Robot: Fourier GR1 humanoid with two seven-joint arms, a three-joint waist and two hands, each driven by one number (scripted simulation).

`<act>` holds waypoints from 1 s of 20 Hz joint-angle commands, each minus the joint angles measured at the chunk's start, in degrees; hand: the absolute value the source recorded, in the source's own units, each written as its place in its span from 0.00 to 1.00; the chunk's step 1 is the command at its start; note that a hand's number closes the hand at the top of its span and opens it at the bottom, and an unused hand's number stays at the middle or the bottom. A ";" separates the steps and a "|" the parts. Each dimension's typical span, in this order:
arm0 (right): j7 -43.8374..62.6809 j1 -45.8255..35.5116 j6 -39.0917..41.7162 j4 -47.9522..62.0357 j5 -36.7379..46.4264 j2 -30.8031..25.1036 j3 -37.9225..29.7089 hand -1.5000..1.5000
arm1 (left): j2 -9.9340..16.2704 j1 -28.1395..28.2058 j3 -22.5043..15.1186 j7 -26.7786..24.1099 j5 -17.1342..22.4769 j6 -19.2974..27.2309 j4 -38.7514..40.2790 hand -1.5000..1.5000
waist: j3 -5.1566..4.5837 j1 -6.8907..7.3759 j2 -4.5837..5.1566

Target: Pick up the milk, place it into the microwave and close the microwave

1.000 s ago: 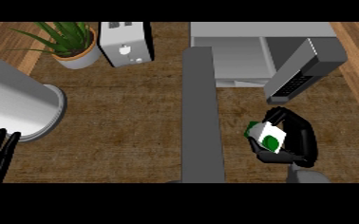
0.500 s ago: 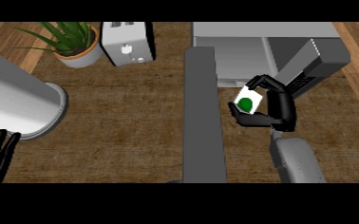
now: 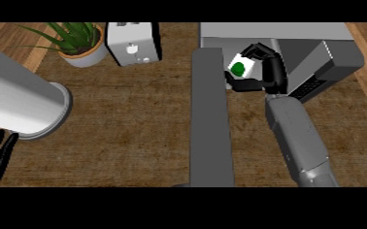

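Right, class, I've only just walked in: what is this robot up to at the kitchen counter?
The robot's right hand is curled round a small white milk carton with a green mark, holding it at the open front of the microwave. The microwave's door stands open to the left. The carton is not yet set down inside. A toaster and a potted plant stand further left.

No text can be read; the milk shows only a green mark, perhaps a logo.
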 commanded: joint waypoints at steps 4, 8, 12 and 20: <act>-8.03 -12.41 -1.03 20.24 0.32 -4.86 -5.19 1.00 | 2.50 -2.70 1.94 1.20 3.23 -1.11 1.96 0.00 | 0.05 1.25 0.57; -10.41 -16.73 -4.69 25.57 1.40 -5.26 -6.13 1.00 | 1.86 -5.51 -0.70 1.29 0.36 -0.45 2.09 0.00 | 0.12 2.84 1.39; -9.10 -20.29 -7.24 29.17 3.32 -8.30 -5.86 1.00 | 1.09 -5.62 -1.59 0.01 -0.21 -1.32 2.56 0.00 | 0.11 4.14 1.83; -7.38 -24.53 -12.82 33.69 3.17 -9.29 -7.83 1.00 | 1.53 -9.75 -2.67 1.59 -1.46 0.27 4.78 0.00 | 0.19 5.36 2.85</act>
